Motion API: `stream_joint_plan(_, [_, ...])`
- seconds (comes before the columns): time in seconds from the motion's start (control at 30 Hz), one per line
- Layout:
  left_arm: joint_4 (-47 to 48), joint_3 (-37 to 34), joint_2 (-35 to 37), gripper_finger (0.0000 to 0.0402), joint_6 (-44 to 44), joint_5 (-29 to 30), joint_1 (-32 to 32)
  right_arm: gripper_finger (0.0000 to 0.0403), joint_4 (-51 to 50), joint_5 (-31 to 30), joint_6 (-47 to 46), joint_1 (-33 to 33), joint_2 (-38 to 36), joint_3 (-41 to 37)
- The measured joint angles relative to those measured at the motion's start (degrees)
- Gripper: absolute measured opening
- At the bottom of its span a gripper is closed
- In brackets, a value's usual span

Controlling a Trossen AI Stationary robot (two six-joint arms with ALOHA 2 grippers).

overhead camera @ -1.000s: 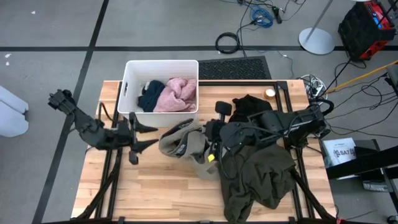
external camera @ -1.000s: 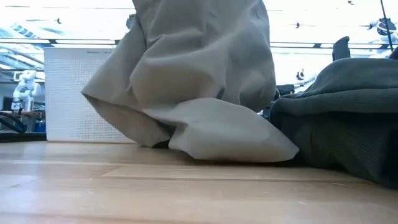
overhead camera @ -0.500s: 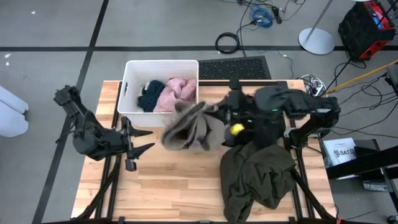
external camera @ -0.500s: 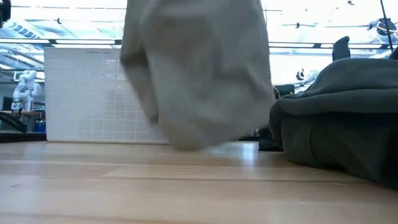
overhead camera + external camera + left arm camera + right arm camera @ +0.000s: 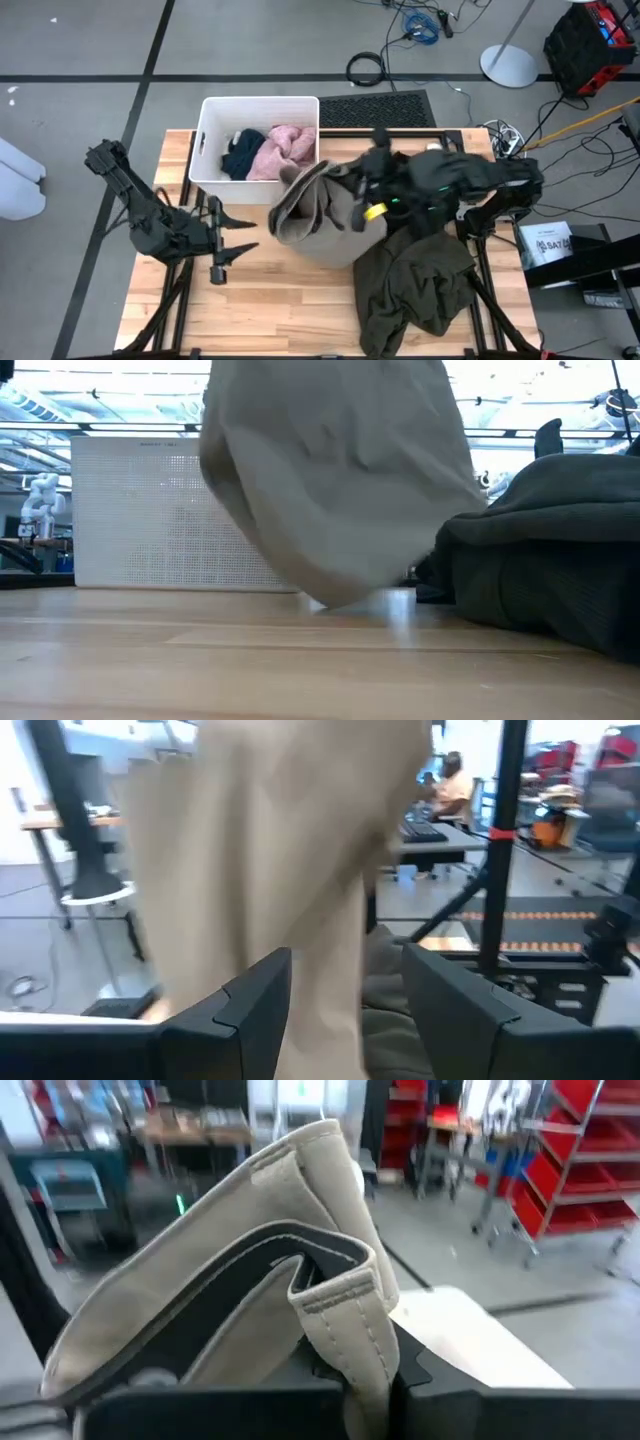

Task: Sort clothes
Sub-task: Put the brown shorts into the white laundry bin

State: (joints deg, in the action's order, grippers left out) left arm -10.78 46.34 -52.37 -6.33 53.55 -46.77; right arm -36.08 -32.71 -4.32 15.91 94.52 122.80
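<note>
Beside the bin's (image 5: 205, 140) front edge, right jaws (image 5: 362, 192) pinch tan garment (image 5: 320, 215).

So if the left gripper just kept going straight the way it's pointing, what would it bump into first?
Most likely the tan khaki garment hanging from the right gripper. The left gripper is open and points across the table toward it, and its wrist view shows the cloth straight ahead. Nothing seems to lie between, though depth is hard to judge.
</note>
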Motion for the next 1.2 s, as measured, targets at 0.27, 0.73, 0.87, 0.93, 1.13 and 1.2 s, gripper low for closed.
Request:
stream_joint_plan(0.27, [-10.05, 0.01, -5.15, 0.0201, -11.09, -1.98, 0.42, 0.0003, -2.47, 0.27, 0.05, -0.62, 0.11, -0.09])
stream_joint_plan(0.73, [-12.37, 20.09, -27.09, 0.0167, -47.28, 19.24, -4.31, 0.0009, -6.47, 0.07, -2.34, -1.32, -0.41, 0.04])
stream_joint_plan(0.87, [-10.52, 30.88, -31.48, 0.0167, -52.42, 23.28, -4.36, 0.0009, -8.70, 2.51, -3.94, -1.76, -0.41, 0.04])
stream_joint_plan(0.93, [-7.90, 35.27, -32.28, 0.0167, -52.62, 23.09, -4.36, 0.0009, -9.95, 3.07, -4.59, -1.97, -0.41, 0.04])
stream_joint_plan(1.13, [-7.51, 39.75, -31.86, 0.0167, -57.67, 18.21, -1.77, 0.0010, -10.86, 3.63, -4.58, -1.97, -0.41, 0.04])
stream_joint_plan(1.2, [-5.12, 40.66, -31.74, 0.0167, -60.22, 18.63, -0.27, 0.0010, -10.88, 4.74, -4.55, -1.97, -0.41, 0.04])
